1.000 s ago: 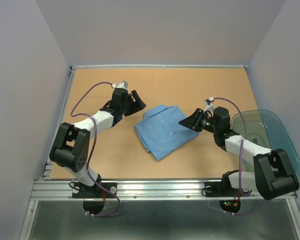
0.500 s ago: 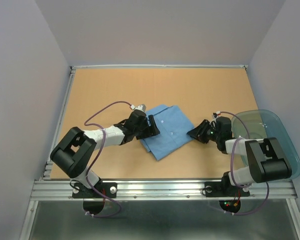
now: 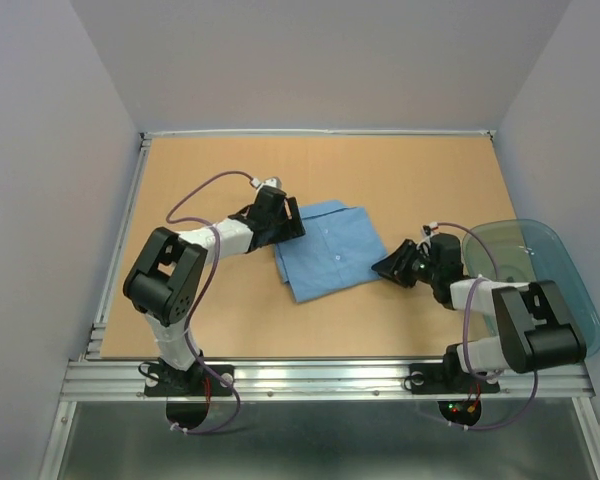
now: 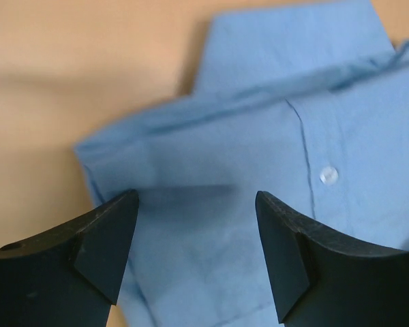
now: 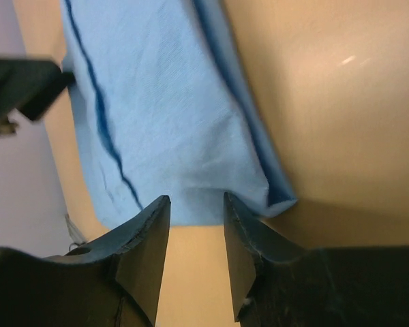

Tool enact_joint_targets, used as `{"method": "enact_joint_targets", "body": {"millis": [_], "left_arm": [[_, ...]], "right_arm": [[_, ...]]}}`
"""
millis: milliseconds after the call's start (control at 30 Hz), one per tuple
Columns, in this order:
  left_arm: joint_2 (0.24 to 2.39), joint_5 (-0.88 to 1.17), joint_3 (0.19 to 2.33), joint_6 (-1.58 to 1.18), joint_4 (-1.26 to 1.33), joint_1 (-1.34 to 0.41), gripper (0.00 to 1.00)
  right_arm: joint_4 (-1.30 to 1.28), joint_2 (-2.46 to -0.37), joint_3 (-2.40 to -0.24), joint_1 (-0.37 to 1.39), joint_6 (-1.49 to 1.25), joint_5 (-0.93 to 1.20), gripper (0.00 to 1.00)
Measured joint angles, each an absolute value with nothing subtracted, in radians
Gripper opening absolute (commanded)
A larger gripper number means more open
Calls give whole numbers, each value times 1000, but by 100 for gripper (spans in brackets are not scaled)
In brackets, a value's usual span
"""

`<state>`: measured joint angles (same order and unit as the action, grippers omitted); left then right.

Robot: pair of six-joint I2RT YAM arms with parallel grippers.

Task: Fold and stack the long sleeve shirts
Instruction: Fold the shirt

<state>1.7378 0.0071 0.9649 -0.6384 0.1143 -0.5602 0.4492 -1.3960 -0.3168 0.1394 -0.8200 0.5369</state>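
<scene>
Inventory by type:

- Long sleeve shirts: one. A single light blue collared shirt (image 3: 327, 248) is on the counter (image 3: 380, 170).
- Counters: one.
- Tubs: one translucent teal tub (image 3: 540, 226).
- Arms: two, the left arm (image 3: 195, 243) and the right arm (image 3: 477, 292).
- End effectors: two, one per arm, the left end effector (image 3: 288, 222) and the right end effector (image 3: 388, 267).
- Fingers (image 4: 99, 248): two per end effector, four in total.
- Purple cables (image 3: 193, 190): two, one along each arm.
- Buttons: one white button (image 4: 328, 175) is visible in the left wrist view.
</scene>
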Motion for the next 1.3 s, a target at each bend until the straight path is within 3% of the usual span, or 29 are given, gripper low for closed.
{"method": "enact_joint_targets", "body": {"millis": [267,500,633,700,1100,1300], "left_arm": [[1700,-134,1119,-450,-45,-501,90],[1402,-125,972,-598,-96,-675,90],[1360,-121,902,-637,-102,-797,92],[1375,-139,898,-624,-113,-851,93],[1569,-268,1026,-443,-161,-1069,90],[1591,-310,1044,-345,-158,-1134,86]], "right_arm": [[207,-1156,-350,265,-756,453,62],[2,-1092,-484,264,-638,283,63],[-60,-1109,-498,264,-632,228,76],[-90,-1109,-498,264,-640,200,77],[-129,-1193,-498,241,-667,149,70],[-123,-1253,-504,235,-673,150,57]]}}
